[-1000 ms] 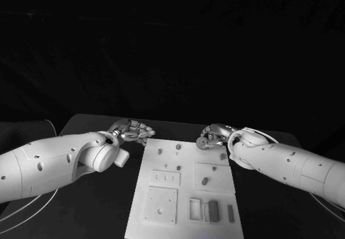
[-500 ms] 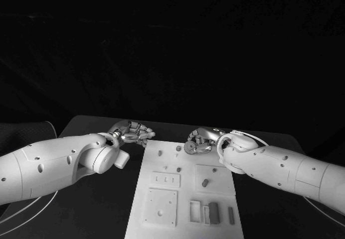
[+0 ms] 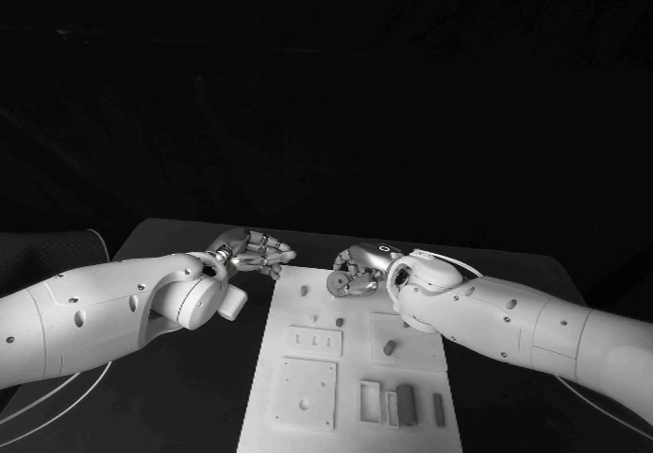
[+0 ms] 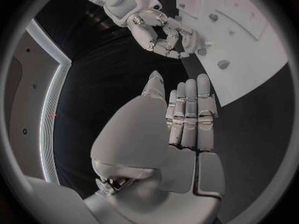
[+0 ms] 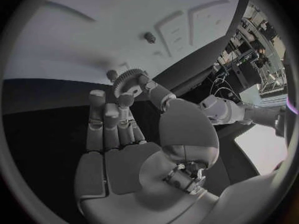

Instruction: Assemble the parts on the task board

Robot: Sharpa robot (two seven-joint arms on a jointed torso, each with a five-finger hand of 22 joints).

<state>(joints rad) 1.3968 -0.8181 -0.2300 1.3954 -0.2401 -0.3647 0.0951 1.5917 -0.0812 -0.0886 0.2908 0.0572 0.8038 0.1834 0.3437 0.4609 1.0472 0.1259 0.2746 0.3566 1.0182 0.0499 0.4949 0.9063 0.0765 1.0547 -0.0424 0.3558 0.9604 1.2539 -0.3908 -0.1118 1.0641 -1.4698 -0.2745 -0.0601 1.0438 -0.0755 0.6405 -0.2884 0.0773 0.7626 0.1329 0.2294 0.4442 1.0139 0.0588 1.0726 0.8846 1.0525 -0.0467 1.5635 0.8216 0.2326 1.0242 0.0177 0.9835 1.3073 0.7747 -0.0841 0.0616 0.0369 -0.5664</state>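
The right hand [image 3: 357, 271] pinches a small, toothed metal gear [image 5: 128, 80] in its fingertips over the far end of the flat white task board [image 3: 316, 377]. The left hand [image 3: 253, 251], fingers curled and empty, hovers beside the board's far-left corner.

1. A flat black counter [image 3: 177, 396] lies in front of a dark, unlit backdrop.
2. A pale curved cable [image 3: 55, 401] trails beside it.
3. A bright window-like patch [image 5: 264, 149] glows at one edge.

Open table [image 3: 177, 396] beside task board [image 3: 357, 377]
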